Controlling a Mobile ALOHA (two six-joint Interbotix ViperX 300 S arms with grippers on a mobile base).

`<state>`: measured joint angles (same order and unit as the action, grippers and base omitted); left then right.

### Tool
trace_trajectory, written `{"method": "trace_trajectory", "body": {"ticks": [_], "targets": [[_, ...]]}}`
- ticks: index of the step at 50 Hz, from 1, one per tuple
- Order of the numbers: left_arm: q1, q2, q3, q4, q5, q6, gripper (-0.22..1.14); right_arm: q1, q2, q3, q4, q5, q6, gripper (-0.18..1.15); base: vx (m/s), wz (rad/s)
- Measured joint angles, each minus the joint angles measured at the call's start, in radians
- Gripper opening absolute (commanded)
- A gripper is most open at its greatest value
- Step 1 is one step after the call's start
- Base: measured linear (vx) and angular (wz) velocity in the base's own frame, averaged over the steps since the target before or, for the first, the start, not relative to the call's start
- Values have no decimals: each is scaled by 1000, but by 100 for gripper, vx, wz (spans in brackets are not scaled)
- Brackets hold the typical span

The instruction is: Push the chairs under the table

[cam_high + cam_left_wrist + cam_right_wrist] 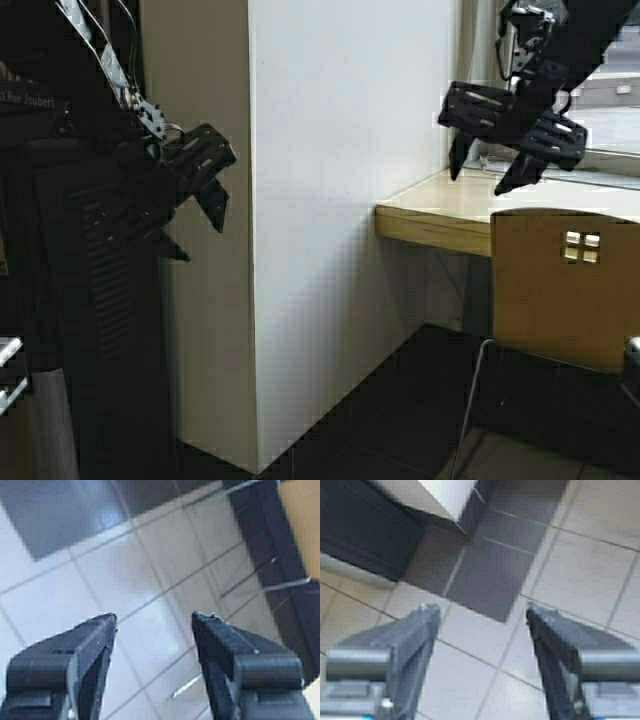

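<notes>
One light tan chair with small square cutouts in its backrest stands at the lower right, its back toward me, in front of the table. The table's pale top with a yellowish front edge runs off to the right beneath a window. My right gripper hangs open above the table's near end, higher than the chair's back and to its left. My left gripper hovers open at the left, beside a white pillar, holding nothing. The left wrist view shows its open fingers over floor tiles and thin silver legs. The right wrist view shows open fingers over tiles.
A wide white pillar stands between the two arms, reaching the floor just left of the table. A dark tall cabinet-like unit fills the far left. The floor under the table is dark; pale tiles lie below the grippers.
</notes>
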<state>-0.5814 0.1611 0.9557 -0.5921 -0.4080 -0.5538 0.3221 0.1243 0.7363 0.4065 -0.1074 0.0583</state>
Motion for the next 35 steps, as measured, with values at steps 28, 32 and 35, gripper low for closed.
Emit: {"method": "trace_trajectory", "body": {"ticks": [28,32,35], "targets": [[15,20,-61,-35,-20,-5,83,-21,135,-60,-29,6,-2,89,-28,-20],[17,31,-69,-35,-35,-5,83,-29,160,-57,-31,5,-2,89,-17,-37],[11,43,-72,-35,-51,-5,83,-34,173,-57,-32,0,0,89,-15,-42]]}}
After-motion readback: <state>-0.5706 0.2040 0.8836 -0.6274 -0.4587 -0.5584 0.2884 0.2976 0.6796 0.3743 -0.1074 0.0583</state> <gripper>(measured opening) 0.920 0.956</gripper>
